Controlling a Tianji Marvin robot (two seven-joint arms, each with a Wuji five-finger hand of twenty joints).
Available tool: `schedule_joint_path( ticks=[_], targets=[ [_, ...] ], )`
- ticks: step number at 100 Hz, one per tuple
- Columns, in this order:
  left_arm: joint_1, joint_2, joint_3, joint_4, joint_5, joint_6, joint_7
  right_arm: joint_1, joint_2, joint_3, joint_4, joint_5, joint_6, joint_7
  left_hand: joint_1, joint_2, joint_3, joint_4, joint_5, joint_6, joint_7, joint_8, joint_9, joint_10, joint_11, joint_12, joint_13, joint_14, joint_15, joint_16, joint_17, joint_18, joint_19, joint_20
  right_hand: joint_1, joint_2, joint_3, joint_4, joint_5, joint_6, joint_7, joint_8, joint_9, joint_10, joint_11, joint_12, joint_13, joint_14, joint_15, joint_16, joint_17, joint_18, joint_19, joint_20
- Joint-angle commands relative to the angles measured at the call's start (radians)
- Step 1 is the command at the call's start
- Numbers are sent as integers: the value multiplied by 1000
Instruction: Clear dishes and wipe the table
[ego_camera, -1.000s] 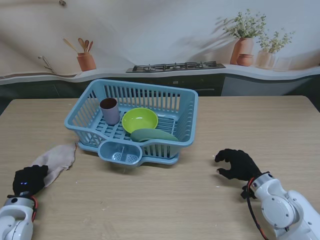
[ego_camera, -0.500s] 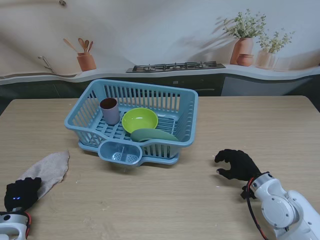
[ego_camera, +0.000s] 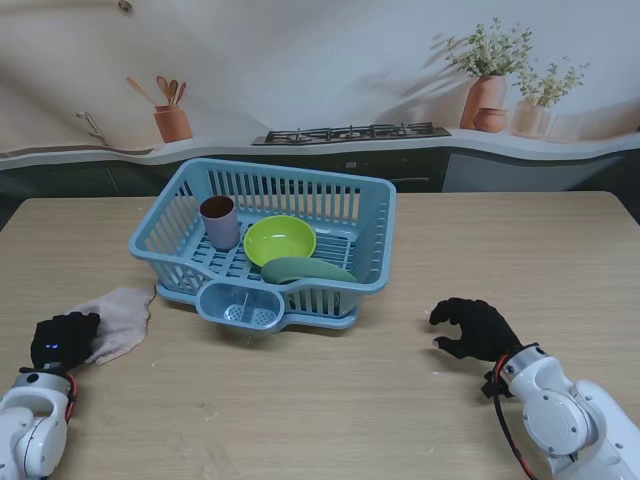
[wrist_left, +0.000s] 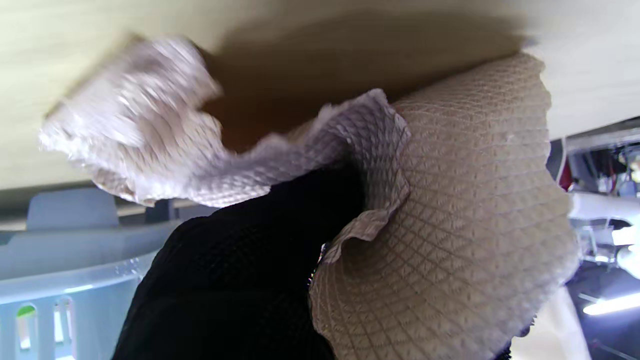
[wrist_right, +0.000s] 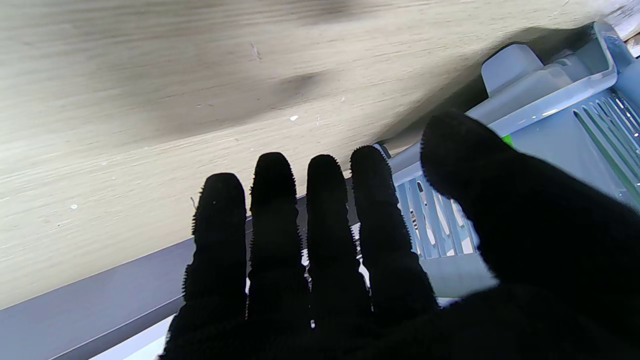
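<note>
Dishes sit inside the blue rack (ego_camera: 352, 205): lime bowl (ego_camera: 279, 239) mid-rack, cup (ego_camera: 219, 221) in its left end, both probably light, rigid plastic, best taken by the rim. Cloth (ego_camera: 122, 318) lies just left of the rack, soft and limp, so it should bunch; left hand (ego_camera: 63, 340) has its fingers clamped on it. Right hand (ego_camera: 476, 328), right of the rack, holds nothing, fingers apart. No readable writing.
</note>
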Motion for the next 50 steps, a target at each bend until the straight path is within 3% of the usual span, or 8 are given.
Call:
schedule_joint_path(
  ticks=[1, 17, 25, 42, 50],
  targets=[
    [-31, 9, 8, -8, 1, -9, -21, 0, 0, 0, 0, -7, -3, 10, 17, 9, -3, 1, -6, 13, 1, -7, -24, 23, 13, 14, -21, 79, 16, 15, -7, 12, 19, 22, 10, 3, 25, 23, 9, 0, -6, -5, 13, 5, -3, -13, 3, 10, -11, -5, -10, 12, 3, -3],
    [-68, 9, 29, 16, -4, -30, 14, 2, -1, 1, 2, -9, -2, 7, 24, 20, -9, -1, -15, 7, -53, -37, -58, 1, -54, 20, -93, 56, -58, -50, -136, 35, -107, 18, 8, 4, 23, 23, 9, 1, -6, -5, 13, 5, -3, -13, 2, 9, -11, -5, -11, 12, 3, -3],
    [-63, 4, 23, 4, -21, -43, 15, 2, -1, 2, 2, -9, -2, 6, 12, 30, -19, 4, -29, 15, -141, -78, -125, -4, -108, -2, -171, 51, -140, -106, -269, 41, -213, 19, 8, 3, 23, 22, 9, 1, -6, -5, 13, 4, -3, -13, 1, 10, -11, -5, -11, 11, 3, -3],
    [-52, 1, 6, -6, -23, -82, 53, 1, -1, 4, 3, -8, -5, 5, -50, 32, -21, 0, -67, 25, -327, -83, -323, -22, -48, -111, -307, 22, -244, -179, -446, 30, -341, -12, 7, 3, 23, 22, 8, 0, -7, -5, 12, 5, -4, -13, 1, 9, -11, -5, -11, 12, 3, -2],
    [-46, -1, -4, -14, -27, -105, 72, 1, -1, 4, 3, -7, -7, 5, -65, 45, -36, 2, -81, 25, -373, -67, -372, -37, -29, -158, -354, 9, -281, -199, -549, 28, -418, -63, 6, 2, 22, 22, 8, 0, -6, -5, 12, 5, -4, -13, 1, 9, -12, -5, -11, 11, 2, -3]
  ],
)
